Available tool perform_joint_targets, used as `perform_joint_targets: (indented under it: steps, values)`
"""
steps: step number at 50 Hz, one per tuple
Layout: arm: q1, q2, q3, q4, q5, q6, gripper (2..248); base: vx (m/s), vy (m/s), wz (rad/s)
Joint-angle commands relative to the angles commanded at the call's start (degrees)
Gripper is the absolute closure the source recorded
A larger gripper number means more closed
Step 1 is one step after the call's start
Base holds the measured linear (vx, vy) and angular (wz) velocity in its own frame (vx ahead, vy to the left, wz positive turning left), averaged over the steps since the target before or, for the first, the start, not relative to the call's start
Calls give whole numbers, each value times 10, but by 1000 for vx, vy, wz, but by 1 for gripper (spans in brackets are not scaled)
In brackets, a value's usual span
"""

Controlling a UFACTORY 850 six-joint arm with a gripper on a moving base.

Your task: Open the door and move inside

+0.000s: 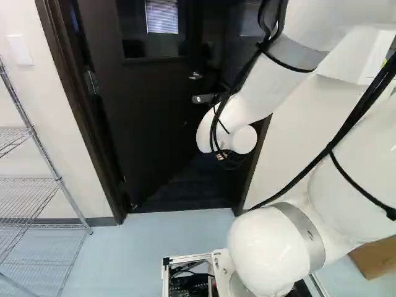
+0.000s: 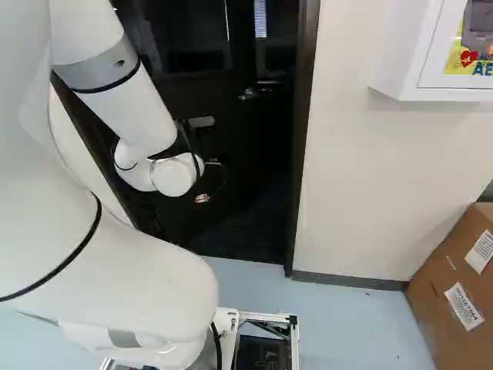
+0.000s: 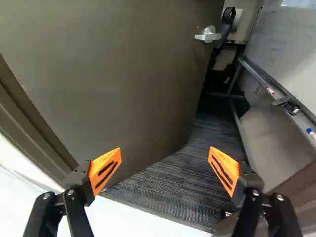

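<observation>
Holding nothing in the wide-open gripper (image 3: 165, 149). Facing the dark door (image 3: 113, 74), already swung partly inward. Seems midway through opening: should push it wider (minding the door frame (image 2: 306, 100)), then drive inside. Means crossing from pale blue floor (image 1: 136, 241) onto striped carpet (image 3: 182, 173). Flanked by wire shelving (image 1: 59, 180) leftward, wall-mounted cabinet (image 2: 408, 62) and cardboard box (image 2: 431, 308) rightward.

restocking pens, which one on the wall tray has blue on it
The pen farther along the tray from the door handle; the other pen, nearer the door handle, shows red.
</observation>
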Motion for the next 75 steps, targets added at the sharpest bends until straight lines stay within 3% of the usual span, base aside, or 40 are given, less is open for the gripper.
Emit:
perform_joint_targets:
  steps: [23, 75]
  values:
    - [0, 0, 0, 0, 0, 0, 3, 211, 44, -41]
    - [0, 0, 0, 0, 0, 0, 3, 110, 107, -28]
